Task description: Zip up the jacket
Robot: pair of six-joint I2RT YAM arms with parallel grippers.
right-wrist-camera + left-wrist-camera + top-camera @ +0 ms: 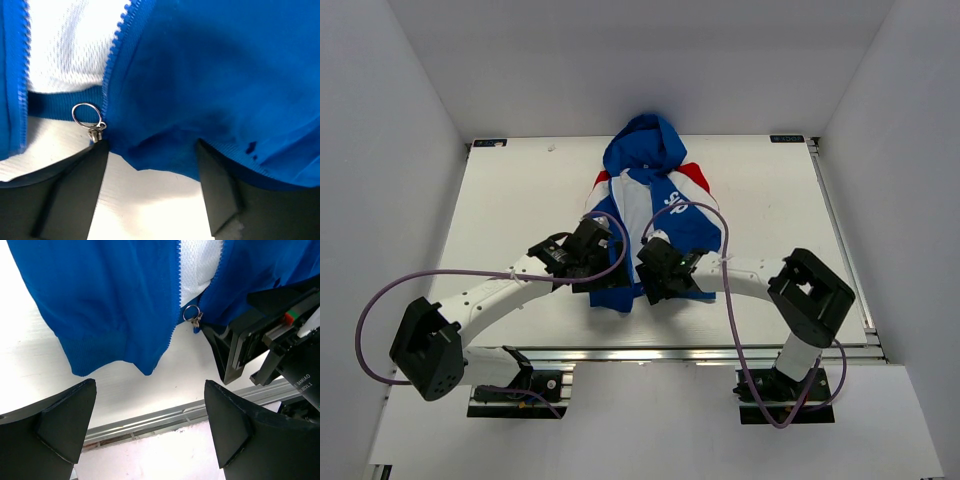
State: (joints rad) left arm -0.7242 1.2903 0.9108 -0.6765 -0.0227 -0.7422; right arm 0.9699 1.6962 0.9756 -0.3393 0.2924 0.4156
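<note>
Top external view: jacket (650,215) flat at mid-table, hood (645,145) toward 12 o'clock, hem toward 6 o'clock near the arm bases, front open on white lining (636,205). Over the hem, left gripper (600,272) at 7 o'clock of the garment and right gripper (665,280) at 5 o'clock, only the right one low, the two close together. In the left wrist view, fingers (65,425) spread wide, holding nothing, just short of the ribbed hem edge. In the right wrist view, fingers (75,185) also spread, a blue hem corner hanging into the gap but not pinched. Zip slider with its ring pull (88,117) at the very bottom of one tooth row, just beside a right fingertip; other tooth row (15,75) apart from it across the lining, so not yet joined. Probably the joining step: seat the loose end in the slider before any pulling. To do it well: pinch each hem corner close beside its tooth row, not out on the ribbing; bring the two bottom ends level and touching; keep the cloth flat and taut toward 6 o'clock; hold the slider side steady during the feed-in; avoid catching the mesh lining. Only then take the ring and draw toward 12 o'clock, hem anchored.
</note>
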